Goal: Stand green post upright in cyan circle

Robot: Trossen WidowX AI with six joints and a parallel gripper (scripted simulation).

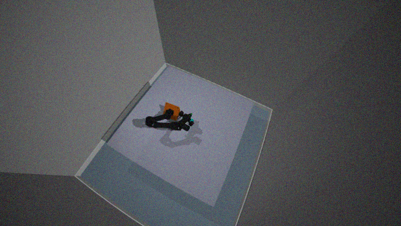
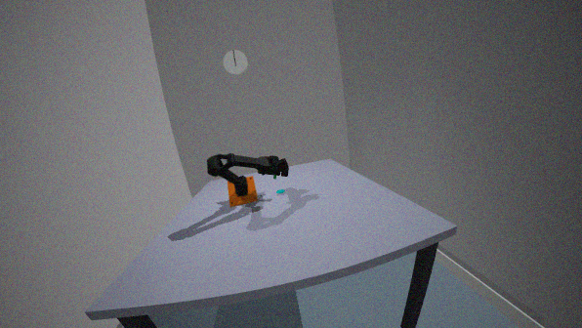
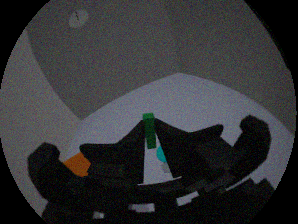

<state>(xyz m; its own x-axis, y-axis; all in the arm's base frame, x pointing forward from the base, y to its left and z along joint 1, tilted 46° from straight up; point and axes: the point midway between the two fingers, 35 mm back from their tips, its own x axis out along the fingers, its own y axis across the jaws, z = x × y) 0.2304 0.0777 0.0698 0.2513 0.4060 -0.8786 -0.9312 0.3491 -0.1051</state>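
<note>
The green post (image 3: 150,134) (image 2: 274,177) is between the fingertips of my gripper (image 3: 148,121), which is shut on it. In the exterior view a small piece of the post shows below the gripper, off the table; it looks roughly upright, but it is too small there to tell its exact tilt. The cyan circle (image 2: 280,191) (image 1: 192,120) (image 3: 160,154) lies flat on the table, below and a little to the right of the post in the exterior view. The right finger covers part of the circle in the wrist view, and the arm covers part of it in the top view.
The orange base plate (image 1: 171,107) (image 2: 250,189) (image 3: 77,164) stands at the foot of the black arm, left of the circle in the exterior view. The arm casts dark shadows over the pale table (image 2: 352,220). A round clock (image 2: 235,61) (image 3: 78,18) hangs on the wall.
</note>
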